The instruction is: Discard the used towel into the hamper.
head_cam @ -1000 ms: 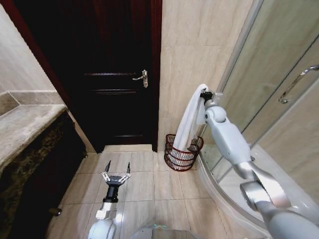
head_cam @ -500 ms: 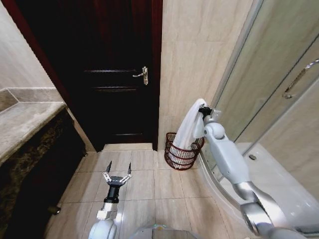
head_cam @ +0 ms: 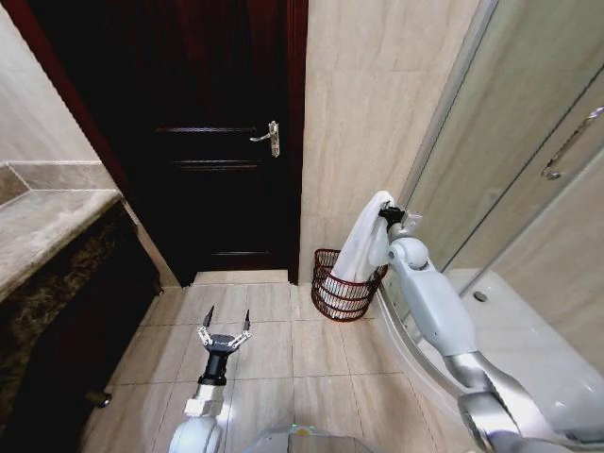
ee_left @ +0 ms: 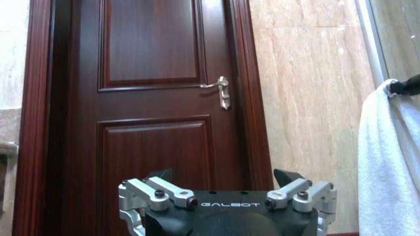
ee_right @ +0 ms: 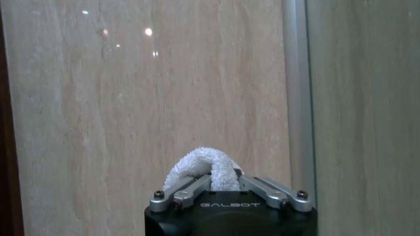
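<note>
**Towel held over hamper, right arm at work**

Right gripper (head_cam: 385, 213) raised near the tiled wall (head_cam: 368, 113), beside the shower enclosure's glass panel (head_cam: 510, 142). Its fingers (ee_right: 184, 189) are pinched narrow on a fold of the white towel (head_cam: 361, 247); in the right wrist view a loop of towel bulges up between them.

The towel hangs straight down from the grip. Its lower end reaches into the mouth of the hamper (head_cam: 342, 294); whether it touches the bottom is hard to tell through the bars.

The hamper, reddish-brown wire, stands upright on the tiled floor (head_cam: 274, 349) in the corner between the wall and the curved shower base, just right of the dark wooden door (head_cam: 217, 142). The door is shut, with a metal lever handle (head_cam: 267, 136).

Left gripper (head_cam: 225, 336) low over the floor in front of the door, well apart from the hamper. Fingers (ee_left: 164, 191) spread wide, holding nothing. In the left wrist view the towel hangs at the frame's edge.

Stone counter (head_cam: 42, 226) runs along the robot's left side.
</note>
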{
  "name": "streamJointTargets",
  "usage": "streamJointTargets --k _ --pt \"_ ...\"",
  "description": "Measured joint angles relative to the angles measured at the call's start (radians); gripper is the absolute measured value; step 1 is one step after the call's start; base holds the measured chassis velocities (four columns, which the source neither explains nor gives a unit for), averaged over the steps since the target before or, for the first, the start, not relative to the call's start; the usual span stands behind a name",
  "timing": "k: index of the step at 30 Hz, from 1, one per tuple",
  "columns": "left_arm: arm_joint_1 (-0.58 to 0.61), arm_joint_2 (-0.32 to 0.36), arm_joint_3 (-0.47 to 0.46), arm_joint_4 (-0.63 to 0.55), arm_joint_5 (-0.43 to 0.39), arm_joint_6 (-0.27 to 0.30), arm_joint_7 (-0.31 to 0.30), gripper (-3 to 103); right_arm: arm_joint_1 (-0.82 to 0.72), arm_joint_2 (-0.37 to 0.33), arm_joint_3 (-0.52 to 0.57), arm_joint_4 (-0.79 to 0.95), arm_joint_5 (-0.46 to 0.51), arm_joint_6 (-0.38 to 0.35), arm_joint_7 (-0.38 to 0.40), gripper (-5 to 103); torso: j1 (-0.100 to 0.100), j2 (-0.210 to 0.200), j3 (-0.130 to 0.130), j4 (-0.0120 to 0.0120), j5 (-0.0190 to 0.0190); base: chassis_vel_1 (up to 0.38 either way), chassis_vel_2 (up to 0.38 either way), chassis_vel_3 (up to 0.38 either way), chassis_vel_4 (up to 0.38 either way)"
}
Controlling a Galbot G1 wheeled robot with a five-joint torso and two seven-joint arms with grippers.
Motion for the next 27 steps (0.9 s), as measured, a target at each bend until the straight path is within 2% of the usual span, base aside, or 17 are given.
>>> streamJointTargets --k 27 --pt "0.011 -0.003 -0.003 0.006 -0.001 -0.019 0.0 100 -0.023 0.004 -0.002 0.004 -0.007 0.009 -0.003 3 -0.05 -0.121 -0.071 0.0001 0.0 -0.016 0.021 0.021 -0.018"
